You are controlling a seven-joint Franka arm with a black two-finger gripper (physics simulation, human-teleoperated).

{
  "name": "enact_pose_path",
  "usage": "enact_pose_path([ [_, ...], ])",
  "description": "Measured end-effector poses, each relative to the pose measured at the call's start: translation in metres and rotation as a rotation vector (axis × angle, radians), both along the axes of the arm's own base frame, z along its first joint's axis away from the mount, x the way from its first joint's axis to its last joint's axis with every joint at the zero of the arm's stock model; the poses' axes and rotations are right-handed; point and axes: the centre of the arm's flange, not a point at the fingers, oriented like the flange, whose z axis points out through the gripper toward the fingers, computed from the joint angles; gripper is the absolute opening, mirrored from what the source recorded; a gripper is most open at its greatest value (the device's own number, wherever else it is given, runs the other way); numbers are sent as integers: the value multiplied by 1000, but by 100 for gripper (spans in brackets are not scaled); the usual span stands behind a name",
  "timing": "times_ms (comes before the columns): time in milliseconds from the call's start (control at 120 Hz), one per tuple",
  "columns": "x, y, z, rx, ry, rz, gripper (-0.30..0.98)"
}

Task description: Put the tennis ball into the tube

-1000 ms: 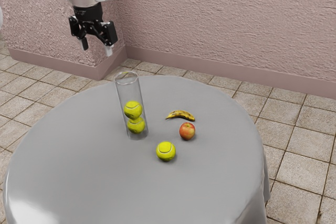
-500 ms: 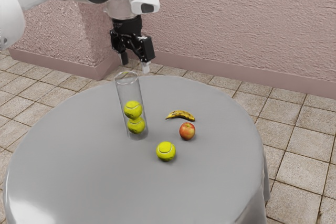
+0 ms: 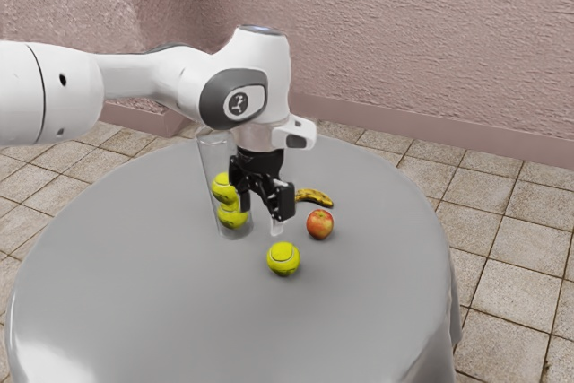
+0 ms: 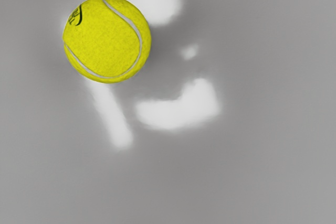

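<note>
In the exterior view my gripper (image 3: 262, 220) hangs open above the table, its fingers spread with nothing between them. Just below it and toward the exterior view's right, the loose tennis ball (image 3: 283, 259) rests on the table. That tennis ball (image 4: 107, 39) shows whole in the wrist view. The clear tube (image 3: 209, 154) stands upright, partly hidden behind the hand. Inside it are two more balls, an upper ball (image 3: 222, 187) and a lower ball (image 3: 232, 215), stacked.
A red apple (image 3: 319, 224) lies close to the loose ball, toward the exterior view's right. Behind the apple is a spotted banana (image 3: 316, 197), partly hidden by the hand. The round table (image 3: 134, 284) has a grey cloth.
My arm has swung toward the exterior view's right and come down, from behind the tube to close above the loose ball. The ball, tube and fruit have stayed put.
</note>
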Motion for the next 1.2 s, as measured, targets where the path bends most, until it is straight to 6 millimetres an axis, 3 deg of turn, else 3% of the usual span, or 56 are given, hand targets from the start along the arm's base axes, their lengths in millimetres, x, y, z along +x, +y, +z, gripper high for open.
enact_pose_path([
  [142,-10,2,-37,-25,-38,-11,69],
  [342,-2,-5,-78,-36,-119,-71,69],
  [542,7,-5,-80,-35,-189,-130,69],
  [658,10,6,-76,-29,-201,-139,69],
  [833,4,14,-101,-22,-161,-155,69],
  [1000,11,22,-122,-23,-143,-155,69],
  [1200,33,27,-124,-25,-160,-159,69],
])
